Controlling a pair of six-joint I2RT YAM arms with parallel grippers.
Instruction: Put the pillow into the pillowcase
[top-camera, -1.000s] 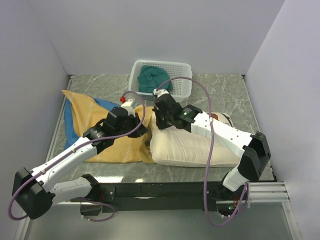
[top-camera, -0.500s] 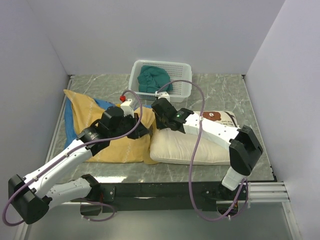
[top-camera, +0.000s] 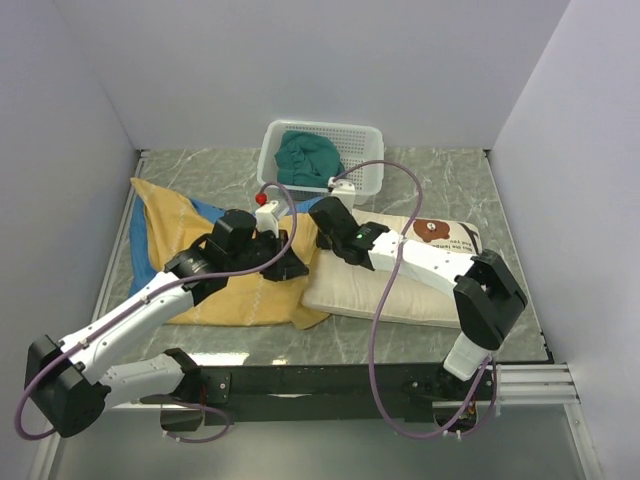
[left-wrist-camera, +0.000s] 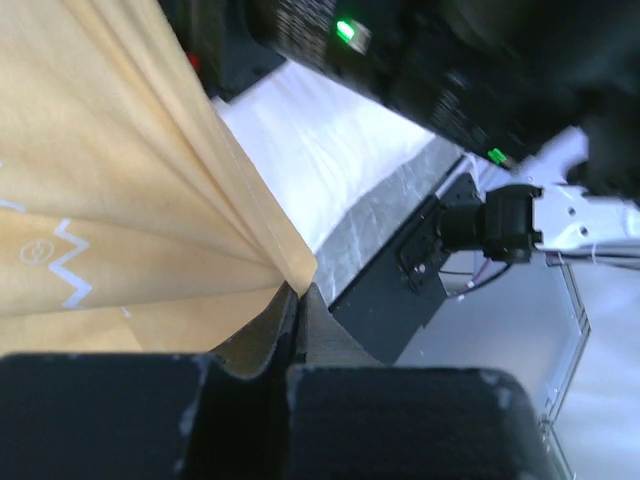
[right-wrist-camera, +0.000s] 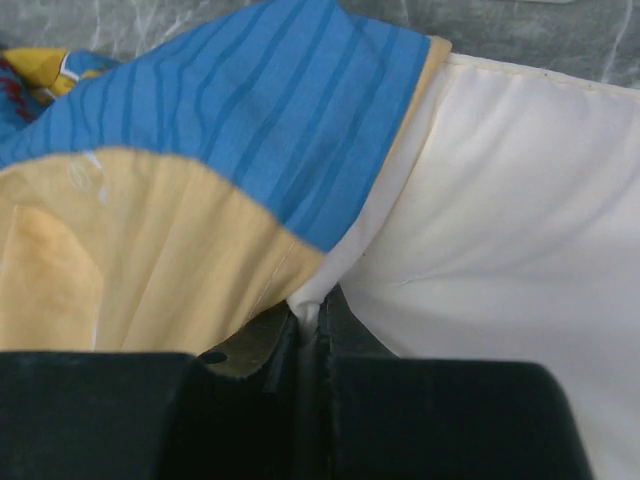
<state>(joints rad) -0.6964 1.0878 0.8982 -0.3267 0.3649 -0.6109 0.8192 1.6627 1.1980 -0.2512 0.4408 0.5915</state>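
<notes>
The cream-white pillow (top-camera: 400, 290) lies right of centre, its bear face (top-camera: 430, 229) at the far right end. The mustard pillowcase (top-camera: 180, 230) lies to its left with blue lining showing. My left gripper (top-camera: 293, 268) is shut on the pillowcase's mustard edge (left-wrist-camera: 150, 200), held up beside the pillow's left end (left-wrist-camera: 320, 150). My right gripper (top-camera: 320, 232) is shut on a fold of the pillow (right-wrist-camera: 520, 250) at its left edge, its fingertips (right-wrist-camera: 310, 312) just under the pillowcase's blue lining (right-wrist-camera: 300, 100).
A white basket (top-camera: 365, 175) holding a teal cloth (top-camera: 305, 158) stands at the back centre, just behind the right wrist. Purple cables loop over both arms. The black front rail (top-camera: 330, 380) runs along the table's near edge.
The right arm has swung back and lowered, uncovering the bear face. The left gripper has moved right with the pillowcase edge, which now overlaps the pillow's left end.
</notes>
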